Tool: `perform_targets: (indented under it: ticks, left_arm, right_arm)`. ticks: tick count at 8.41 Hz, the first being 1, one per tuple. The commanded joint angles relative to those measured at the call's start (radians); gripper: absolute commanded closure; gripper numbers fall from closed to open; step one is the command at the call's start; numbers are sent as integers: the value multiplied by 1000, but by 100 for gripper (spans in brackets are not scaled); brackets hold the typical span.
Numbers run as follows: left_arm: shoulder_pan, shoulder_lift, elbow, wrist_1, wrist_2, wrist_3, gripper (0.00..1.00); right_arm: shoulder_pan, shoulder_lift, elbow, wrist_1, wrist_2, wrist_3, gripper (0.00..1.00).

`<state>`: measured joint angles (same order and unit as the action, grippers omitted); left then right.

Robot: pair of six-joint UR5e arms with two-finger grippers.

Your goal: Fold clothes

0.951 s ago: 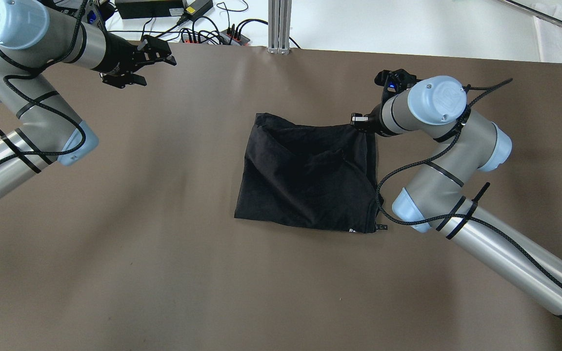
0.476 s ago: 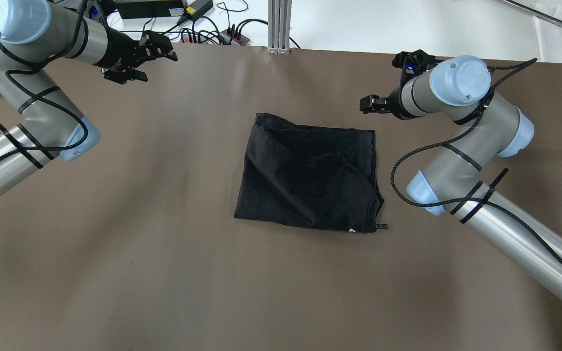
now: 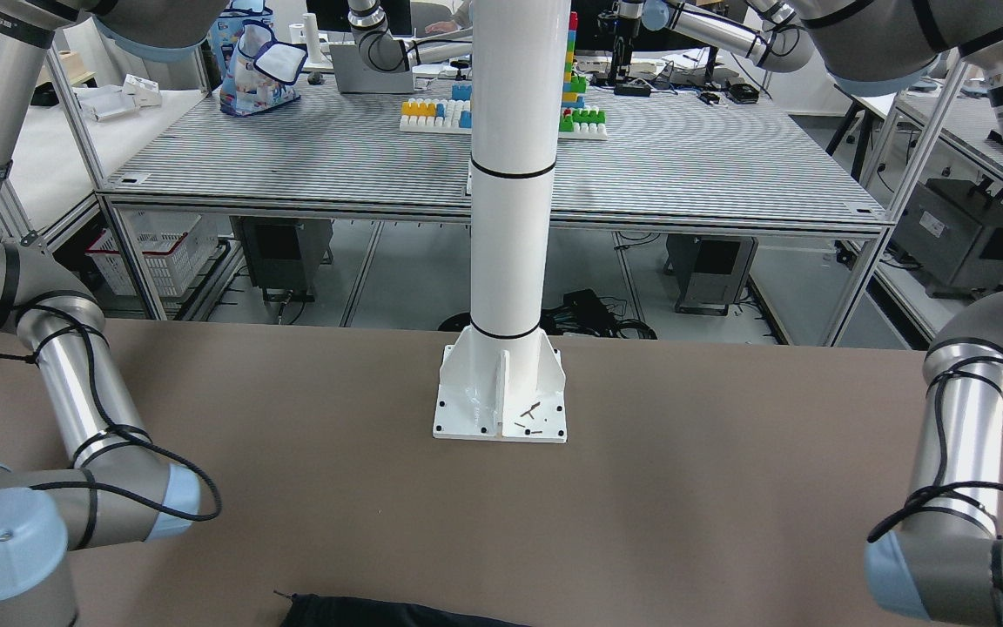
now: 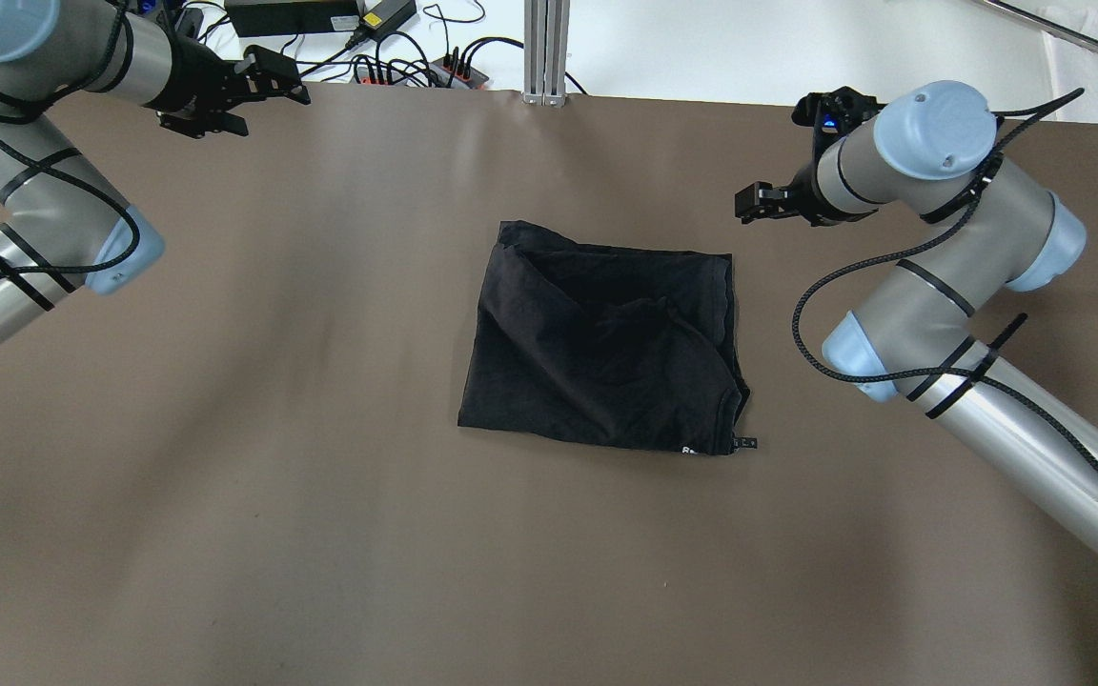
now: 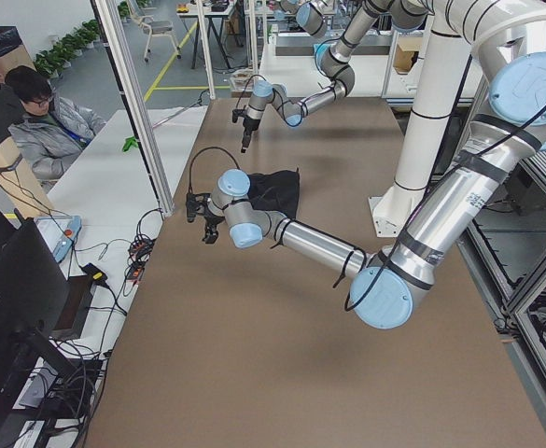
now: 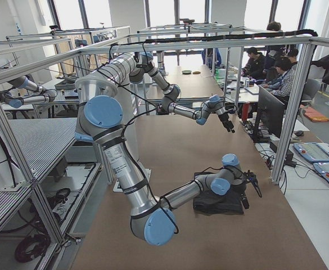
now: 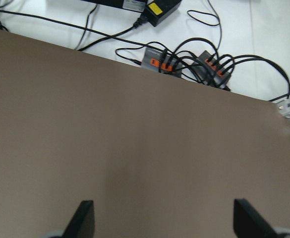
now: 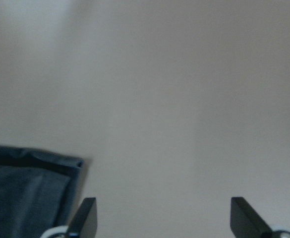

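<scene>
Black thin fabric garment (image 4: 601,348) lies folded and rumpled on the brown table (image 4: 320,524); left gripper (image 4: 265,108) and right gripper (image 4: 745,208) hover clear of it, jaws apart, empty

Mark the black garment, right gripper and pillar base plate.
black garment (image 4: 597,343): overhead view, middle of fabric.
right gripper (image 4: 747,205): overhead view, between fingertips.
pillar base plate (image 3: 467,420): front-facing view, bare front-left flat.

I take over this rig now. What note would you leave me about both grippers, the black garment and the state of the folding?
Left gripper: open, empty, near the table far edge, away from the black garment.
Right gripper: open, empty, beside the garment's far right corner, not touching.
Garment: mid-table, folded into a rough rectangle, wrinkled.
Left: perhaps smoothing or one more fold.
</scene>
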<state>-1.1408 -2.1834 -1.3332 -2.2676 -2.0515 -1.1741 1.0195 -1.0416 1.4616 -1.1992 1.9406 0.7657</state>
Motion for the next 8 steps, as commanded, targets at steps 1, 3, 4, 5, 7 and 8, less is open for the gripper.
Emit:
perform_targets:
  ticks: [1,3,4,5,7,8]
  left_arm:
    - [-95,77,9,89,36,335,0]
    - [-154,154,9,97,95,620,0]
    - [-181,184,9,103,149,725,0]
    - [-198,220,9,103,228,849,0]
    - [-242,269,-3,102,326,999,0]
    - [-255,269,-3,102,327,1011,0]
  right_arm:
    - [147,-156,39,-26,15,-349,5]
    - [265,-259,39,-78,8,-657,5]
    - [334,-297,39,-109,2,-796,5]
    - [414,-357,37,-111,-5,-922,5]
    - [532,-447,34,-106,-18,-1081,5]
    - [578,-477,39,-102,-14,-1098,5]
